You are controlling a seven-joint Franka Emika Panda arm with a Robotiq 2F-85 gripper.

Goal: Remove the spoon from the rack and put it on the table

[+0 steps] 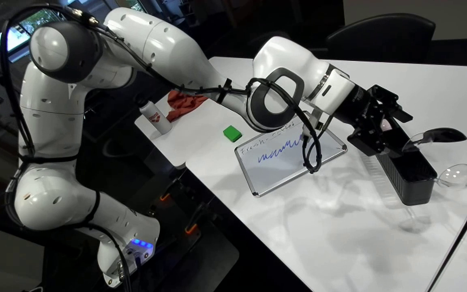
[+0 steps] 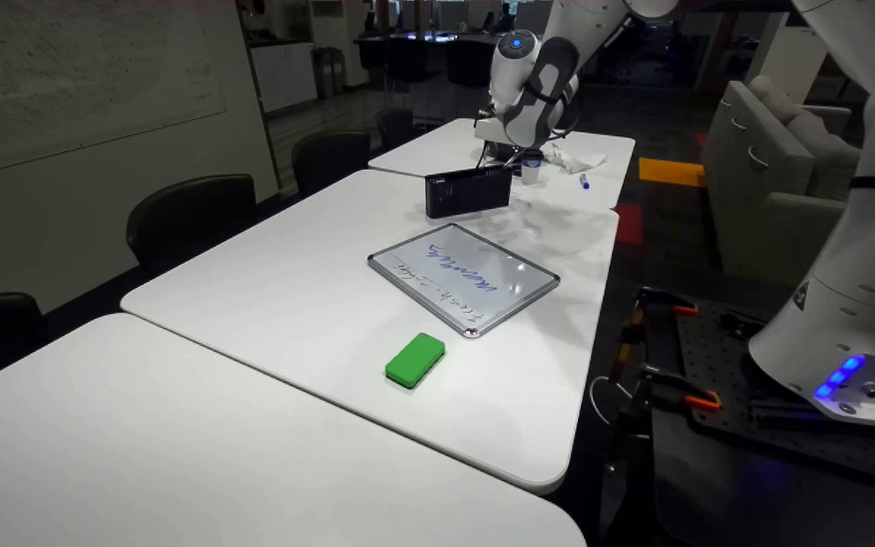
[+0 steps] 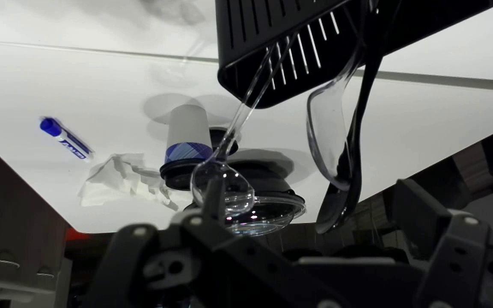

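Notably, jaws spread; we risk double pinching: clear spoon (image 3: 328, 128) overlaps black spoon (image 3: 354, 171) at three o'clock, wrist view.

The white Panda arm (image 1: 172, 48) is strapped with black cables (image 1: 205, 89), its base (image 1: 132, 227) blue-lit, its black claw (image 3: 313, 196) studded with screws (image 3: 196, 221)

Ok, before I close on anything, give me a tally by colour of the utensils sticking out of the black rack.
Black: 1, the black spoon
Clear: 2, a round-bowled spoon and a second utensil close by the black spoon
Total sticking out of the rack: 3
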